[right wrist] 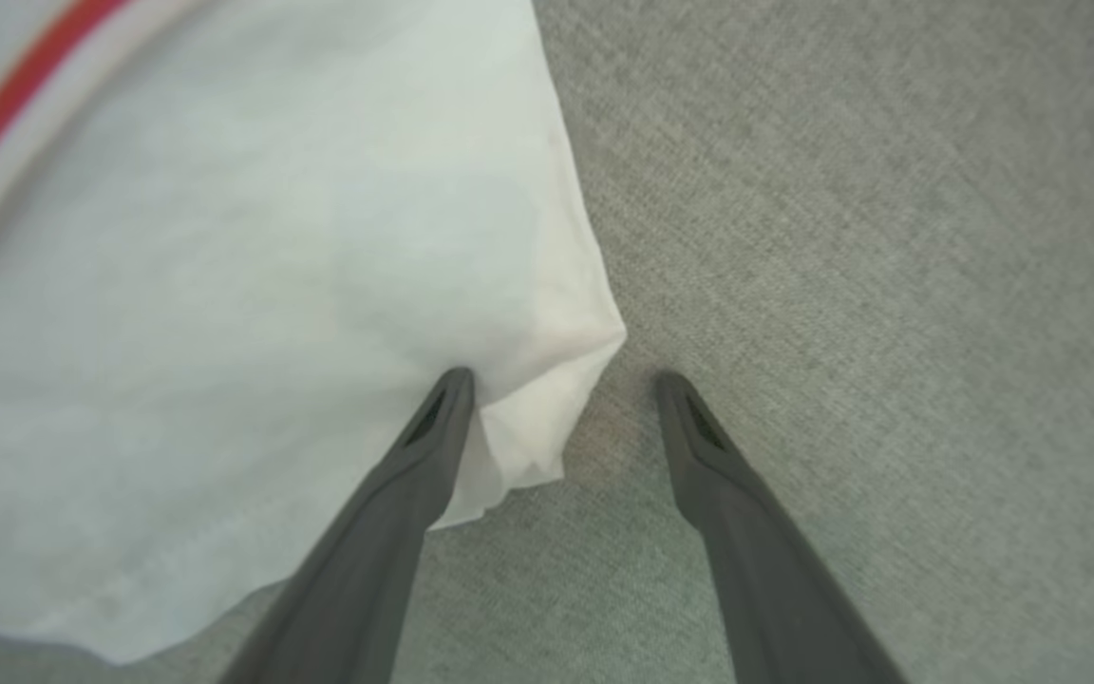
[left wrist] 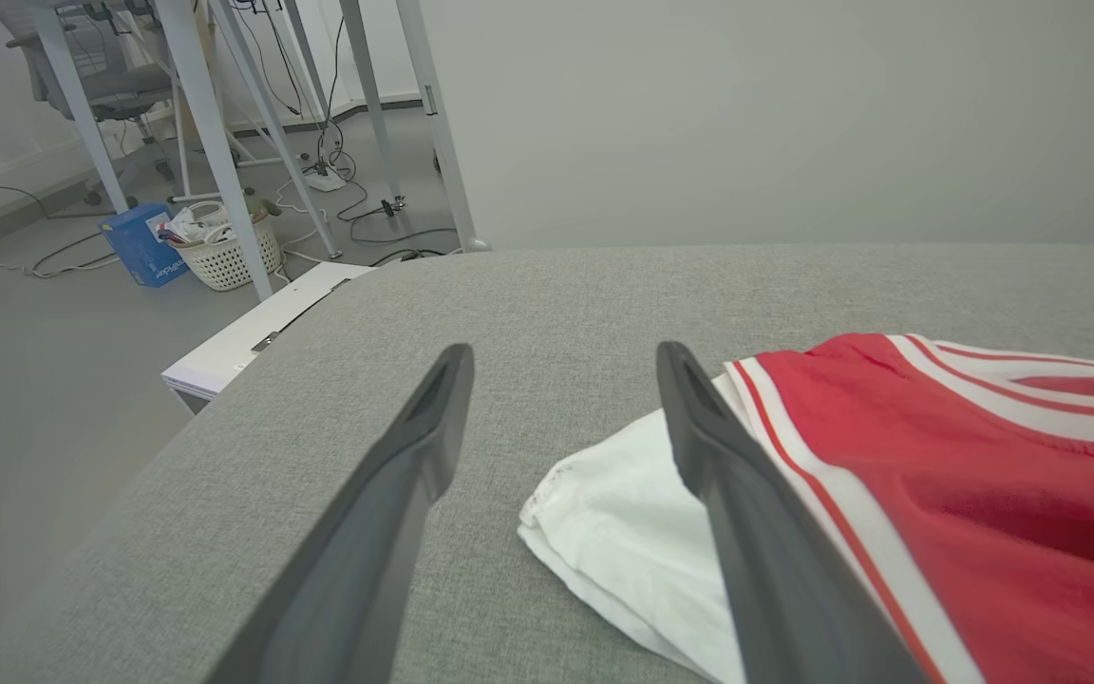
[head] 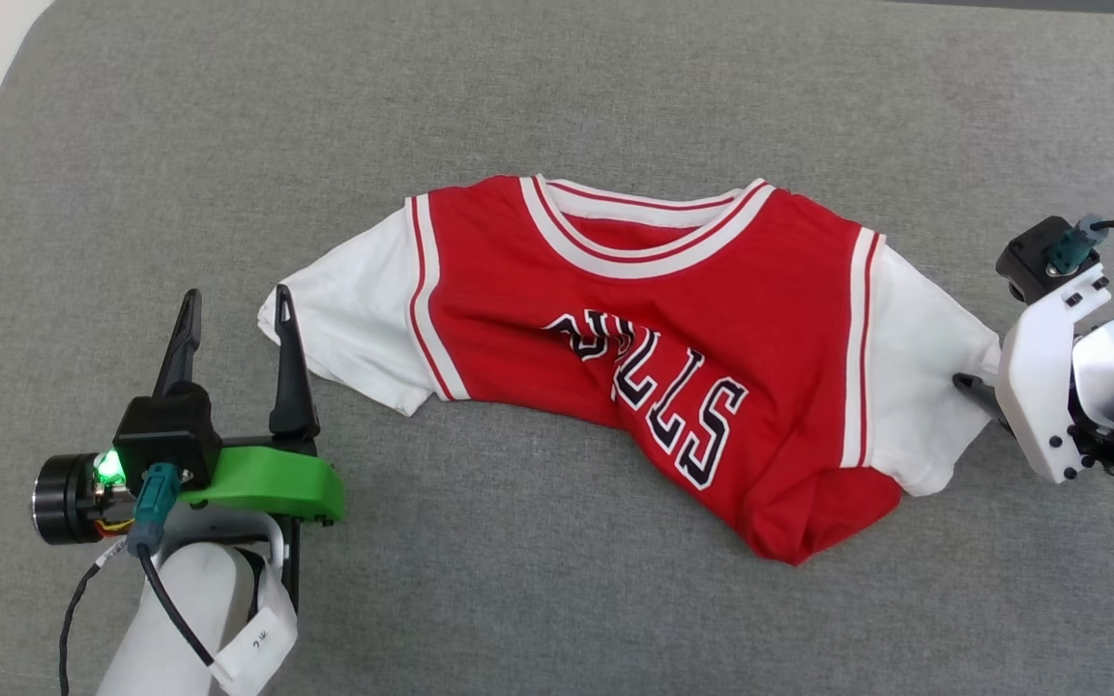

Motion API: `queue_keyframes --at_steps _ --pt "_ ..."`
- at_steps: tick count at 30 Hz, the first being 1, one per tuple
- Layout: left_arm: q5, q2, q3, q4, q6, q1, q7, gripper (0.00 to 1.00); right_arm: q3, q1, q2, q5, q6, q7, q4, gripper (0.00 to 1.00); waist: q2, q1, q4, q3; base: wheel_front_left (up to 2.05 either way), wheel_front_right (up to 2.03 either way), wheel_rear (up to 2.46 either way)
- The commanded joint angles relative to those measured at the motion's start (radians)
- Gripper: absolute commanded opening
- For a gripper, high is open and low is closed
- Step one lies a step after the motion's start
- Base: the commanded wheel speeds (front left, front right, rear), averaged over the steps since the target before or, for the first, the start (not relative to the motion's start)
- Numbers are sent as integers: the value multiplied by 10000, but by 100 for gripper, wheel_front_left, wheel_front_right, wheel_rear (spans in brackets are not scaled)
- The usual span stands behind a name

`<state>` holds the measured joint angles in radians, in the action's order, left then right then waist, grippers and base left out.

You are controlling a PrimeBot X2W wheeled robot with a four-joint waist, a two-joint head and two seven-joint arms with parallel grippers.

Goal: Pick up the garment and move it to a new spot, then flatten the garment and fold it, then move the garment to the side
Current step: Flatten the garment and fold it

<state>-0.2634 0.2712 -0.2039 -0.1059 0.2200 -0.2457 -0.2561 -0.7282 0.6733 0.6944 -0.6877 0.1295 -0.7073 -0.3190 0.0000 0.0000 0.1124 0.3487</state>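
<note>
**Condition at inspection: laid out, not flattened, nothing gripped**

Left of the shirt: the left gripper point(head: 238, 293), two long dark fingers on a black and green mount, stands with its fingers spread apart and nothing between them. In the head view, the finger nearer the shirt overlaps the tip of the white sleeve on the robot's left. Contact cannot be confirmed.

Centre: the red jersey-style T-shirt point(head: 663, 329), with white short sleeves, a red-and-white striped collar and black white-edged chest lettering, lies front up. It rests on a flat grey woven cloth surface point(head: 557, 87), collar on the far side from the robot. The upper body is fairly flat. The lower body is rumpled and drawn to a point at the near right. The lettering is creased, its first letters partly lost in a fold.

Right of the shirt: the right gripper point(right wrist: 565, 376), dark fingers on a white housing, has its fingers spread apart and not clamped. In its wrist view, one fingertip point(right wrist: 452, 389) sits at the edge of the shirt's other white sleeve. The other fingertip is over bare grey cloth just beside it. The sleeve's corner lies in the gap between them.
</note>
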Motion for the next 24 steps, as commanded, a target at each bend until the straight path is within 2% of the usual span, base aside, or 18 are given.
queue_keyframes --at_steps 1,2,3,4,5,7,8,12,16,19,22,24 --pt "189 -121 136 -63 -111 -184 -56 100 -502 -171 -236 -213 12 -93 -247 100 0 0 125 138 0 0 0" --pt "256 -182 222 -102 -179 -189 -56 100 -674 -178 -248 -325 12 -42 -333 100 0 0 117 143 0 0 0" --pt "306 -223 296 -132 -233 -192 -56 100 -770 -159 -253 -402 12 70 -382 46 0 0 102 137 0 0 0" --pt "360 -262 391 -178 -296 -194 -56 100 -831 -123 -267 -490 12 295 -431 5 0 0 69 112 0 0 0" --pt "399 -288 470 -217 -350 -199 -56 100 -845 -96 -277 -580 12 493 -470 0 0 0 35 84 0 0 0" --pt "479 -313 658 -290 -482 -232 -57 100 -797 24 -251 -716 12 1025 -511 0 0 0 -70 -14 0 0 0" --pt "537 -227 983 -370 -795 -374 -57 100 -513 192 -50 -860 12 2001 -491 0 0 0 -231 -208 0 0 0" --pt "624 133 1381 -473 -1259 -693 -57 100 -120 216 404 -1042 12 2895 -359 0 0 0 -439 -458 0 0 0" --pt "551 671 1329 -800 -2013 -1082 -15 100 174 39 826 -1158 12 3334 -80 0 0 0 -629 -645 0 0 0" --pt "516 1086 1129 -1164 -2581 -1699 391 100 403 -173 1026 -1181 12 3479 182 0 0 0 -746 -689 0 0 0" --pt "294 1467 753 -1480 -3133 -2437 1335 100 645 -414 1139 -1157 12 3528 438 0 0 0 -873 -662 0 0 0" --pt "74 1746 419 -1622 -3346 -2959 2055 100 789 -539 1164 -1092 12 3525 595 0 0 0 -961 -599 0 0 0"
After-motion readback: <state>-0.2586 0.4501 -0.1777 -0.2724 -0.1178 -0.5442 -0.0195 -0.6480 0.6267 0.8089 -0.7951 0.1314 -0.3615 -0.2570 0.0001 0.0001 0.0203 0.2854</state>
